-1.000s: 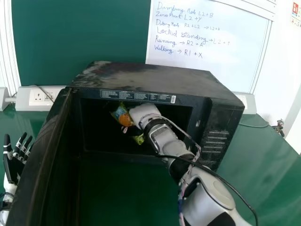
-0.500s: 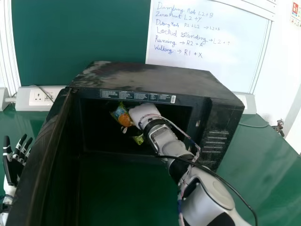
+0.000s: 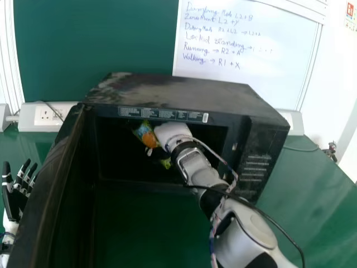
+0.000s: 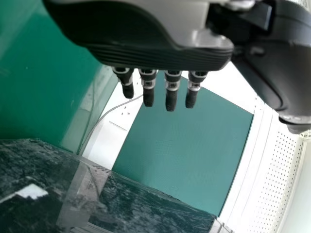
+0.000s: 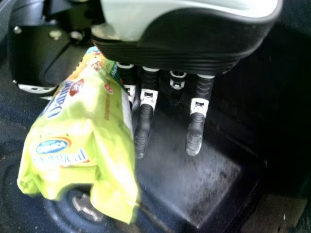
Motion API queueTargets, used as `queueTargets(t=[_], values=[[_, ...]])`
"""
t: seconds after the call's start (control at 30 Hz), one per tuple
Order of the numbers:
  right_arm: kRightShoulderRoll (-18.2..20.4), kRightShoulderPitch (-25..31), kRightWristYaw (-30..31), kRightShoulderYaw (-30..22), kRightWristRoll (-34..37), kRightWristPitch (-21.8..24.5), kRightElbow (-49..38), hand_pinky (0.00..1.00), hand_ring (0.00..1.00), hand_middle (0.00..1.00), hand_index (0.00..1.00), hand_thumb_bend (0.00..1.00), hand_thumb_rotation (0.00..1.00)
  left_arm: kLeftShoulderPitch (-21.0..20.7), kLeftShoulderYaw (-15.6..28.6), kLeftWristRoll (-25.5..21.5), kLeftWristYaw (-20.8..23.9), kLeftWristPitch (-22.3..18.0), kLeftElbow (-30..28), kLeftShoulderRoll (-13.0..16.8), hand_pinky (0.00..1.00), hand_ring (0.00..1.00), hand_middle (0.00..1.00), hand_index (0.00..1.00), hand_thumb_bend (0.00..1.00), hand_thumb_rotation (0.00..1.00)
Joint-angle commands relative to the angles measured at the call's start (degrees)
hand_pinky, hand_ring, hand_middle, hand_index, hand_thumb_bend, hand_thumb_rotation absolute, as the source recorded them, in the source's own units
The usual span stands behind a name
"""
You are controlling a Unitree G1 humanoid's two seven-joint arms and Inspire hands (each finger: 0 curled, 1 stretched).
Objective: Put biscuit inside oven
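The black oven [image 3: 178, 89] has its door [image 3: 51, 184] swung open on the left. My right hand [image 3: 170, 133] is inside its cavity, beside the orange, blue and green biscuit packet [image 3: 146, 135]. In the right wrist view, the yellow-green biscuit packet [image 5: 77, 131] is pinched between the thumb side and the nearest fingers of my right hand [image 5: 146, 109]; the outer fingers are fairly straight. The packet's upper part is partly hidden by the hand. Left of the door, my left hand [image 3: 15, 192] is open, its straight fingers also seen in the left wrist view [image 4: 172, 90].
The cavity floor [image 5: 194, 179] is dark, with a turntable hub [image 5: 87, 206] near the packet's lower end. The oven's right side wall [image 3: 262, 156] stands close to my right forearm. Green table [image 3: 312, 190] extends to the right; a wall socket [image 3: 47, 115] is behind.
My right hand and the packet have shifted slightly to the right inside the oven. The left hand has stayed in place.
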Motion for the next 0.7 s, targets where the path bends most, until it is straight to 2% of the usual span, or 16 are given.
queueTargets(t=[0.0, 0.13, 0.27, 0.6, 0.67], values=[[0.32, -1.06, -0.95, 0.11, 0.13, 0.65, 0.00, 0.41, 0.48, 0.49, 0.70, 0.57, 0.00, -0.22, -0.66, -0.05, 0.25, 0.27, -0.56, -0.24, 0.82, 0.87, 0.89, 0.92, 0.97, 0.61], [0.49, -1.02, -0.29, -0.15, 0.58, 0.62, -0.08, 0.48, 0.55, 0.49, 0.71, 0.57, 0.00, -0.32, -0.67, -0.09, -0.18, 0.04, -0.21, 0.08, 0.83, 0.88, 0.90, 0.93, 0.96, 0.61], [0.76, -1.32, 1.62, 0.22, 0.33, 1.08, 0.00, 0.47, 0.53, 0.49, 0.75, 0.57, 0.00, -0.70, -0.52, -0.20, -0.39, 0.02, 0.40, 0.35, 0.83, 0.88, 0.90, 0.93, 0.96, 0.61], [0.78, -1.50, 3.23, -0.69, 1.54, 1.11, -0.38, 0.41, 0.48, 0.49, 0.72, 0.57, 0.00, -0.85, -0.43, -0.31, -0.32, 0.34, 0.48, 0.68, 0.82, 0.88, 0.90, 0.94, 0.97, 0.62], [0.68, -1.76, 3.82, -0.43, 1.28, 0.97, -0.41, 0.43, 0.49, 0.49, 0.73, 0.57, 0.00, -0.82, -0.36, -0.63, -0.51, 0.32, 0.54, 0.66, 0.83, 0.88, 0.90, 0.94, 0.96, 0.62]])
